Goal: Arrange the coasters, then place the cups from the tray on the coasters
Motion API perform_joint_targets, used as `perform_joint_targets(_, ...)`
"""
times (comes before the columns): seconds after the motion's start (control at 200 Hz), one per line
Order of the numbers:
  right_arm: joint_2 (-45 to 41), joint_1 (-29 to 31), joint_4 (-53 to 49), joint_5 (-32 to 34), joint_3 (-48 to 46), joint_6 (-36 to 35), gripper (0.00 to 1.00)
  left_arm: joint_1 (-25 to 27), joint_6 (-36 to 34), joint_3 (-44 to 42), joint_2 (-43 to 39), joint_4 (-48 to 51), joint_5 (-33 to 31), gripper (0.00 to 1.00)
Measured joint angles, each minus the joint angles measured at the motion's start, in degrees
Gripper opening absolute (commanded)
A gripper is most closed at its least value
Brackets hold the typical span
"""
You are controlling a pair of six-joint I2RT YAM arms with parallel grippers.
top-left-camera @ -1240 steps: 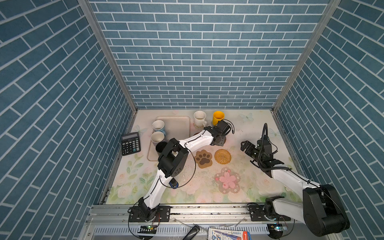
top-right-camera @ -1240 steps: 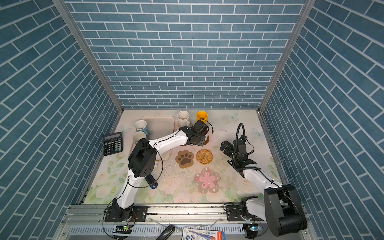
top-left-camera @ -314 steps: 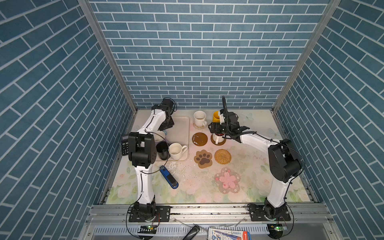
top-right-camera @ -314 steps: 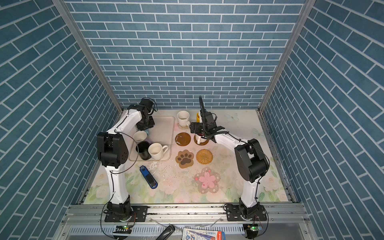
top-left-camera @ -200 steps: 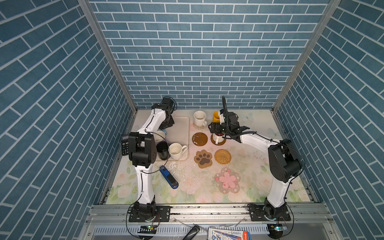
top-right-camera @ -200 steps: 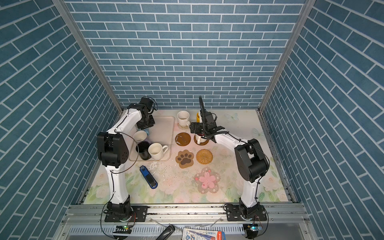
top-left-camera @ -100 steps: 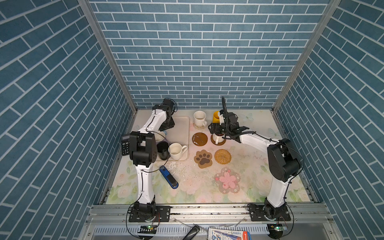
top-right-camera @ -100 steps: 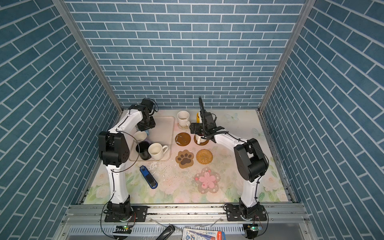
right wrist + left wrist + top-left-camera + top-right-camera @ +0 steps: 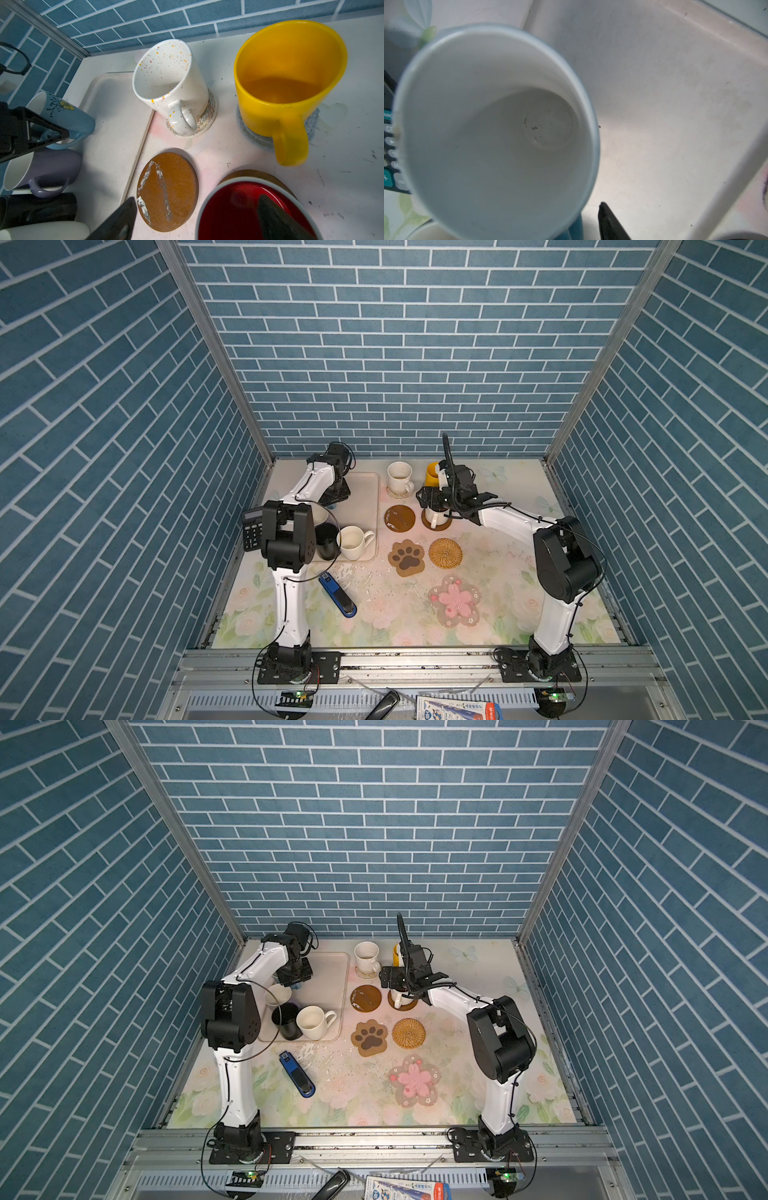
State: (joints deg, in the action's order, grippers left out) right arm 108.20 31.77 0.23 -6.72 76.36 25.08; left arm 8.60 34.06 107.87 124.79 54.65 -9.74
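Note:
My left gripper point(image 9: 336, 497) hangs over the light blue cup point(image 9: 488, 124) at the back left of the tray point(image 9: 365, 497). One finger point(image 9: 610, 224) stands just off its handle; the other is hidden. My right gripper point(image 9: 197, 220) is open astride the wall of the white cup with red inside point(image 9: 239, 207), which stands on a brown disc point(image 9: 259, 173). The speckled cup point(image 9: 399, 479) and yellow cup point(image 9: 432, 475) stand on woven coasters. Lavender point(image 9: 47, 166), black point(image 9: 327, 541) and cream point(image 9: 353, 542) cups are in the tray. A second brown disc point(image 9: 400, 518), paw point(image 9: 407, 558), rattan point(image 9: 445, 553) and flower point(image 9: 455, 600) coasters lie bare.
A black calculator point(image 9: 250, 531) lies left of the tray, close to the left arm. A blue stapler point(image 9: 337, 597) lies in front of the tray among crumbs. The back wall stands right behind the yellow and speckled cups.
Over the last second the right arm holds its place while the left gripper shifts slightly. Six seconds ago the left gripper was among the coasters and the right arm hung back at the right; now each is over a cup.

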Motion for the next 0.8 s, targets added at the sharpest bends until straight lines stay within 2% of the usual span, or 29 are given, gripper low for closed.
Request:
perform_joint_targets(0.33, 0.0, 0.0, -0.7, 0.0, 0.1, 0.0, 0.91, 0.0, 0.1, 0.0, 1.3, -0.2, 0.6, 0.18)
perform_joint_targets(0.55, 0.0, 0.0, -1.4, 0.0, 0.1, -0.1, 0.91, -0.1, 0.0, 0.0, 1.3, -0.7, 1.2, 0.1)
perform_joint_targets(0.66, 0.0, 0.0, -1.7, 0.0, 0.1, -0.1, 0.91, -0.1, -0.1, 0.0, 1.3, -0.8, 1.3, 0.0)
perform_joint_targets(0.8, 0.0, 0.0, -1.9, 0.1, 0.1, -0.1, 0.91, -0.1, -0.1, -0.7, 1.1, -1.4, 1.6, 0.0)
